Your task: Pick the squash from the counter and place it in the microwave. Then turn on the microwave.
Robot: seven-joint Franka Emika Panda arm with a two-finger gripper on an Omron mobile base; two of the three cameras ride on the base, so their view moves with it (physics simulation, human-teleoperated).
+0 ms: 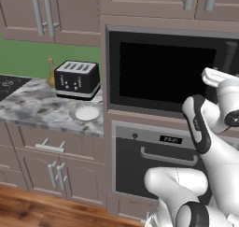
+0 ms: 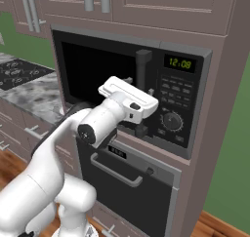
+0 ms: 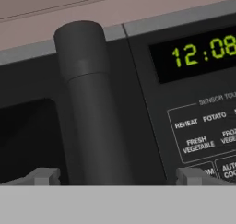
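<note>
Up at the microwave (image 2: 180, 99), we had the gripper (image 3: 117, 176) spread wide with nothing in it. One fingertip sat on each side of the door's vertical bar handle (image 3: 92, 103), neither pad pressing on it yet as far as we could tell. In the hand view the green clock display (image 3: 207, 50) sat at about 2 o'clock from the handle, with the preset buttons at roughly 4 o'clock. The black glass door looked closed to us.

As for the squash, honestly we couldn't place it. The white plate (image 1: 86, 113) on the counter (image 1: 32, 104), at about 5 o'clock from the toaster (image 1: 77, 79), looked bare, and the door glass was too dark to see behind.

Our guess on handling was that a small zucchini-type thing like that would be light and firm, with smooth, slightly slick skin and a round body that likes to roll. We figured we'd pinch it across the middle, jaws square to its long axis, so it wouldn't pivot or squirt out of one end. No need to squeeze hard, since it shouldn't bruise easily but it doesn't need crushing either.

The handle was the thing right in front of us. It looked rigid and fat, so we figured a grip around mid-bar and a pull along the door's arc was the safer bet, otherwise the fingers could slide off.
</note>
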